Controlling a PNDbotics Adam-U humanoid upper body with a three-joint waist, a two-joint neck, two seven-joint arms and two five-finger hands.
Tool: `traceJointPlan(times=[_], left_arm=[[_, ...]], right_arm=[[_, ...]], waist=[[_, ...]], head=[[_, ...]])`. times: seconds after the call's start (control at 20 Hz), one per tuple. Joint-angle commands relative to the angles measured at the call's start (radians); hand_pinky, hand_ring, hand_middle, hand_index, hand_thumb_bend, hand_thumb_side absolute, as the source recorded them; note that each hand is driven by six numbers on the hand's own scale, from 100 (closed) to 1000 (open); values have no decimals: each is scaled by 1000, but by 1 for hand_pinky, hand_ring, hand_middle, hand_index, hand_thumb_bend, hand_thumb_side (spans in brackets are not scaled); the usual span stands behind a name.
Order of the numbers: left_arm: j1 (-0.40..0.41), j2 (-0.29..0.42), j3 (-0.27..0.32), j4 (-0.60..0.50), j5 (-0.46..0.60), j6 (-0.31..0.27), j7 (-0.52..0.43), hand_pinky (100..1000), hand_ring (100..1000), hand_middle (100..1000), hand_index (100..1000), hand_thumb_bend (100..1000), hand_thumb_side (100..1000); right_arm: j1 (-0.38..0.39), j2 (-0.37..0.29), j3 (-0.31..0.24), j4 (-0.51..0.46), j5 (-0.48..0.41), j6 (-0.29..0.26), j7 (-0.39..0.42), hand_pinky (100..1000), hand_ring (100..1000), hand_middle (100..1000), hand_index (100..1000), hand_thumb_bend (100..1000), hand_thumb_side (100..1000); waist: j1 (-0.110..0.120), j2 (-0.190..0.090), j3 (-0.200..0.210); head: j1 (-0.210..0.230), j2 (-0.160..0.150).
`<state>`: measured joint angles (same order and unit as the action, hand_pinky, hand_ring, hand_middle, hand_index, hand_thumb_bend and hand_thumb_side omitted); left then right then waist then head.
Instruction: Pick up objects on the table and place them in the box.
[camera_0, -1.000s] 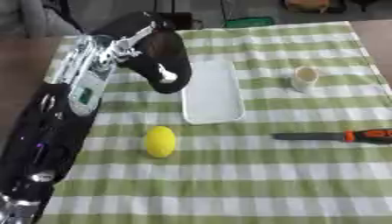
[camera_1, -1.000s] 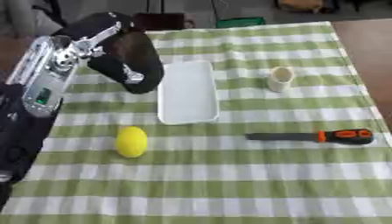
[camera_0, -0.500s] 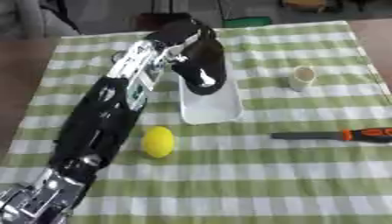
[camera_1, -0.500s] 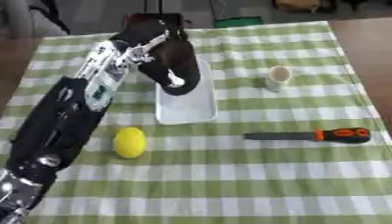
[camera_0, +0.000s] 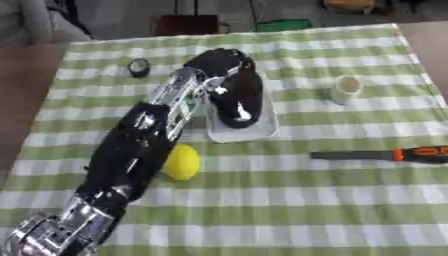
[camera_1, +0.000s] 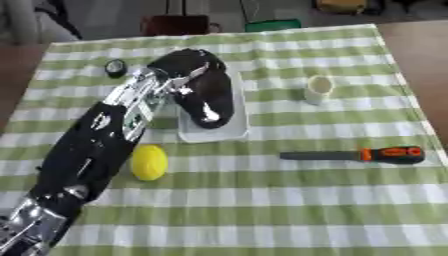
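In the left eye view, the left hand (camera_0: 219, 62) reached in from the lower left across the green checked table (camera_0: 289, 210), its fingers curled round a black object (camera_0: 238, 97) with a white patch near its lower end. That object hung over the white box (camera_0: 262, 131), though whether it touched the box could not be told. A yellow ball (camera_0: 182, 161) lay just beside the forearm, near the box's lower left corner. A small cup (camera_0: 347, 89) stood to the right of the box.

In the right eye view, a tool with a dark blade and an orange and black handle (camera_1: 354, 155) lay flat, well apart from the box toward the right edge. A small dark round thing (camera_1: 115, 68) sat near the far left of the table. The right hand showed in neither view.
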<state>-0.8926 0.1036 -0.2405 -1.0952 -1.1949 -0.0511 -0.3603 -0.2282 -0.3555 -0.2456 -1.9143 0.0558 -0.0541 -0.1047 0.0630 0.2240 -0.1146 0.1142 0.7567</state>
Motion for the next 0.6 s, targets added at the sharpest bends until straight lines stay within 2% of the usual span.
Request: traceJointPlan(times=[0.05,0.1,0.15,0.3,0.35,0.5,0.55,0.6], left_arm=[[-3,1,16,3,-16,-7,81,715,787,814,894,907,676],[0,2,21,-6,-14,-13,116,777,832,847,909,978,753],[4,4,25,-14,-10,-19,145,830,875,880,922,1000,832],[15,9,39,-68,18,-24,216,832,877,882,923,1000,839],[15,10,43,-85,28,-25,229,867,895,895,929,1000,908],[41,34,75,-255,126,-33,273,865,893,893,931,1000,898],[49,44,84,-307,155,-27,272,823,854,865,918,1000,837],[75,66,116,-409,225,-20,298,797,836,853,909,975,827]], right_arm=[[-7,-12,-5,-9,-6,-1,0,577,662,714,819,447,738],[-6,-12,-6,-8,-6,-1,-1,577,662,714,819,448,738],[-5,-12,-7,-8,-6,-1,-1,577,662,714,819,448,738],[-4,-11,-8,-8,-6,-1,-3,577,662,714,819,448,738],[-4,-11,-8,-8,-6,-1,-3,577,662,714,819,451,739],[-2,-11,-8,-7,-5,-1,-2,577,662,714,819,451,739],[-1,-11,-9,-7,-5,-1,-2,577,662,713,819,451,739],[-1,-11,-10,-6,-5,-1,-4,577,662,714,819,452,739]], waist=[[-9,-19,2],[-10,-19,3],[-11,-20,3],[-12,-20,6],[-13,-21,7],[-14,-24,17],[-15,-25,20],[-15,-27,28]], head=[[4,-3],[5,-3],[5,-3],[5,-3],[5,-2],[4,-1],[4,-1],[3,1]])
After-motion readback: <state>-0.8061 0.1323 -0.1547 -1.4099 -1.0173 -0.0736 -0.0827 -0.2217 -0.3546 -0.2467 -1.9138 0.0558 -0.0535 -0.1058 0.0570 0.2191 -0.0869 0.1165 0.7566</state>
